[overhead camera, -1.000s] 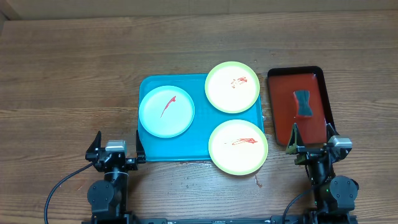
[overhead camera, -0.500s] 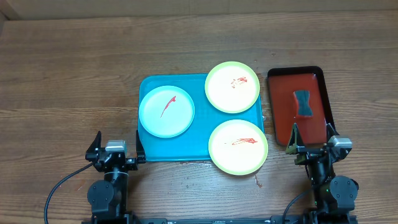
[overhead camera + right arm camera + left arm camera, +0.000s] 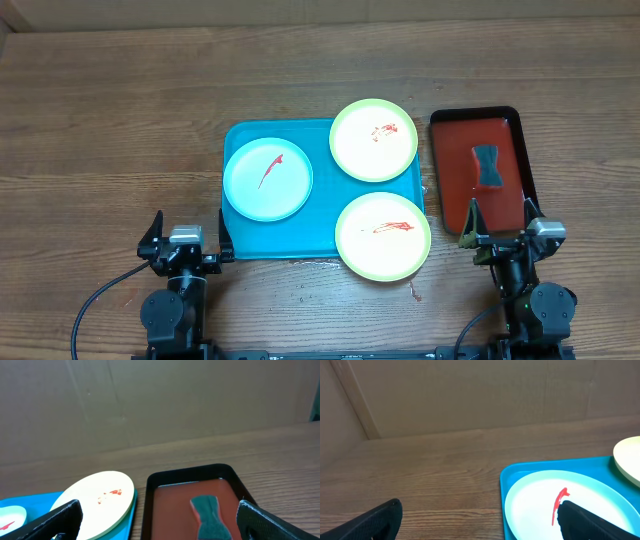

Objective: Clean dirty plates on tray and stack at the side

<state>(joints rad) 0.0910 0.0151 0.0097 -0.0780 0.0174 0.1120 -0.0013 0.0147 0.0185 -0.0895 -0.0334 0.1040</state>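
Observation:
The teal-blue tray (image 3: pixel 300 240) lies mid-table. A white plate (image 3: pixel 268 179) with a red streak sits on its left part; it also shows in the left wrist view (image 3: pixel 570 505). A yellow-green plate (image 3: pixel 374 140) with red specks overhangs the tray's far right corner, and shows in the right wrist view (image 3: pixel 100 497). Another yellow-green plate (image 3: pixel 383 236) with a red smear overhangs the near right corner. My left gripper (image 3: pixel 187 240) is open and empty, near the tray's near left corner. My right gripper (image 3: pixel 508 228) is open and empty, at the near end of the dark red tray.
A dark red, black-rimmed tray (image 3: pixel 449 170) stands right of the teal tray and holds a grey-green sponge (image 3: pixel 488 165), also seen in the right wrist view (image 3: pixel 211 516). A cardboard wall (image 3: pixel 470 395) runs along the table's far edge.

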